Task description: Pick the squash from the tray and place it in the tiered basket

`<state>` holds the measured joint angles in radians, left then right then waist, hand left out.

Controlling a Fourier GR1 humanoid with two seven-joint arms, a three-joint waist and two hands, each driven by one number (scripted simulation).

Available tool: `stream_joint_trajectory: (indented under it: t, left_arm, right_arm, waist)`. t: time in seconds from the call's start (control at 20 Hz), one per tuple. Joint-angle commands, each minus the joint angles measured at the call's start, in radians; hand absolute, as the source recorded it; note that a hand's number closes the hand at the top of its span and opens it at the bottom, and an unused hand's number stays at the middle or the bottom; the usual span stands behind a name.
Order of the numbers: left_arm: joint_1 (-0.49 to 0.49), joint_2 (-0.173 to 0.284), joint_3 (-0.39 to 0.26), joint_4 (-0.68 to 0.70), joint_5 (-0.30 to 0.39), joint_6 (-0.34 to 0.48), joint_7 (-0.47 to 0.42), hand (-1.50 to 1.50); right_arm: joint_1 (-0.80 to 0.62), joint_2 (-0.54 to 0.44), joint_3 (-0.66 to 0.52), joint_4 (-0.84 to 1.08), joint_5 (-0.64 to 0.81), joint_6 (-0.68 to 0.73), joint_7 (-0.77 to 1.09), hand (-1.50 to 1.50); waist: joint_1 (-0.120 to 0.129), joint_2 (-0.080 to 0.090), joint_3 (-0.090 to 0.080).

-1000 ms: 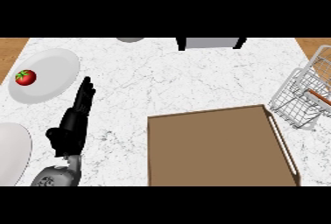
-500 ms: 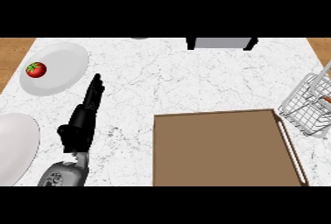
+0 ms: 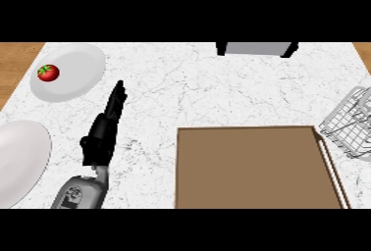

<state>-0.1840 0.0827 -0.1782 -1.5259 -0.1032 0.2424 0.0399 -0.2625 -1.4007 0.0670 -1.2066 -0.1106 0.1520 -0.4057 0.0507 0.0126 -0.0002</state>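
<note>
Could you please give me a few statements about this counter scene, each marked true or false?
1. A tomato lies on the plate at the upper left. True.
2. The left hand is curled round the tomato. False: its fingers are straight, it holds nothing, and it is apart from the tomato.
3. The wire basket stands at the right edge, beside the tray. True.
4. A squash lies in the middle of the tray. False: no squash shows on the tray.
5. The right hand is reaching over the basket. False: the right hand is not in view.
</note>
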Motion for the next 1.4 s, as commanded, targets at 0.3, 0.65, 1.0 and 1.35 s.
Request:
stream_joint_trajectory:
  t: [0.3,0.65,1.0,1.35]
  left_arm:
    - [0.010,0.047,0.052,0.000,0.037,-0.059,-0.015,0.00]
    - [-0.015,0.023,0.043,0.006,0.016,-0.036,0.018,0.00]
    - [0.011,0.027,0.043,-0.027,0.023,-0.043,0.007,0.00]
    - [-0.010,0.001,0.044,-0.013,0.016,-0.019,0.007,0.00]
  right_arm:
    - [-0.264,0.175,0.000,0.229,-0.072,0.282,0.074,-1.50]
    - [-0.383,0.171,-0.138,0.554,-0.160,0.330,0.122,-1.50]
    - [-0.371,0.074,-0.223,0.860,-0.191,0.492,0.069,-1.50]
    - [-0.284,0.051,-0.250,0.967,-0.191,0.604,-0.072,-1.50]
  waist:
    - [-0.011,-0.006,0.000]
    - [-0.008,-0.001,0.001]
    - [-0.001,0.006,0.006]
    - [-0.027,0.012,0.015]
